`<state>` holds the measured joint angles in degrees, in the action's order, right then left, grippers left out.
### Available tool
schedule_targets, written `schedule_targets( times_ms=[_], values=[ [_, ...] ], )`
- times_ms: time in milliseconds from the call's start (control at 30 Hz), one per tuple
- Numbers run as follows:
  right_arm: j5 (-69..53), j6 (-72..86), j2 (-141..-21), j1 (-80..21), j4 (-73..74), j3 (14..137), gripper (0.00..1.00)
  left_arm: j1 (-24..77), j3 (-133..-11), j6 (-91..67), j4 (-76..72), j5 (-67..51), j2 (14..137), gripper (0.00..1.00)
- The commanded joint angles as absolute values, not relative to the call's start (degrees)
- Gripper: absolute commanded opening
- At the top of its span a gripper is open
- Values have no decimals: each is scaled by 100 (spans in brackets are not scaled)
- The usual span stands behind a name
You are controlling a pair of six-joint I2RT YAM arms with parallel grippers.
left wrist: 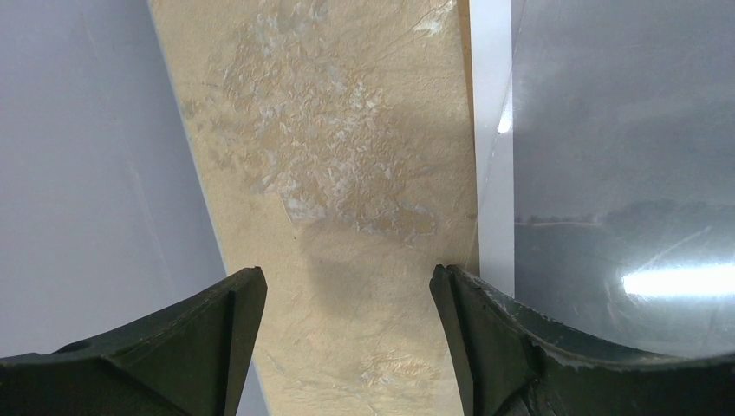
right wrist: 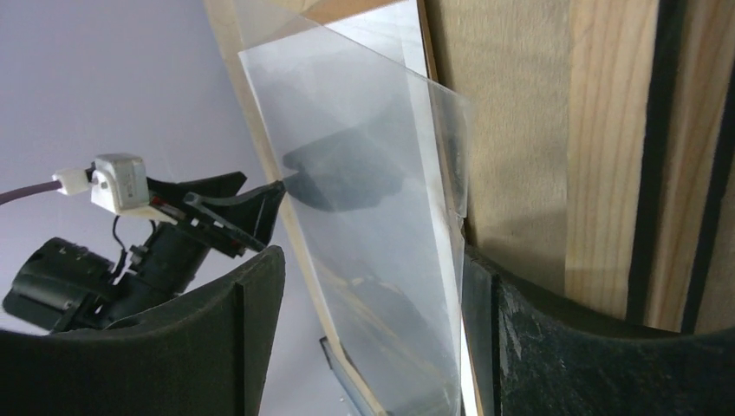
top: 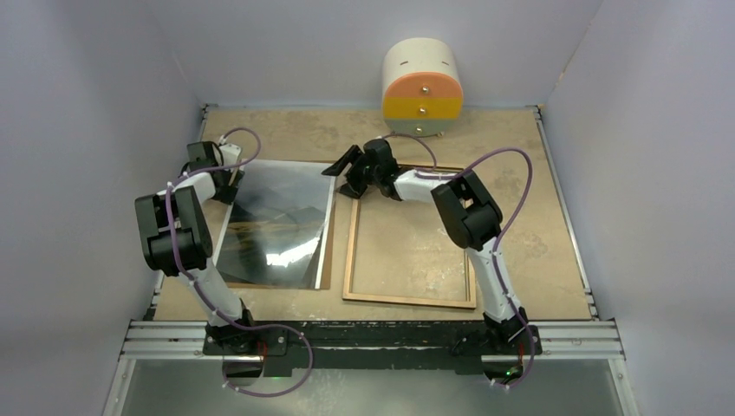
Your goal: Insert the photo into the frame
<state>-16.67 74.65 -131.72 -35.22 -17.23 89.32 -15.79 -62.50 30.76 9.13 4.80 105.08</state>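
The photo (top: 277, 221), a glossy dark landscape with a white border, lies flat, face up, on the desk's (top: 520, 217) left half. The frame (top: 407, 300) lies flat just right of it, light wood side up.

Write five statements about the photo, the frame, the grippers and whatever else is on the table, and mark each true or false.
1. The frame lies with its light wood side up. True.
2. The photo sits inside the frame. False: it lies outside it, on the left arm's side.
3. The left gripper is shut. False: its jaws stand apart, with bare table between them.
4. The right gripper is at the frame's far corner nearest the photo. True.
5. The cream, orange and yellow drum stands at the table's near edge. False: it is at the far wall.
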Motion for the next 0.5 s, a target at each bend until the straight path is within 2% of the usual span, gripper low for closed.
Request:
schedule_targets(
  times_ms=[0,333,467],
  values=[
    [-2042,7879,-12626,-3602,-2464,8681,73,-1505,-5845,3227,1551,343,11081,76],
    [-1817,7278,-12145,-3738,-1858,8713,66,-1459,-5783,3279,1562,394,11118,75],
    [-1623,6835,-12278,-3879,-860,9346,62,-1455,-5788,3282,1593,383,11112,74]
  ],
)
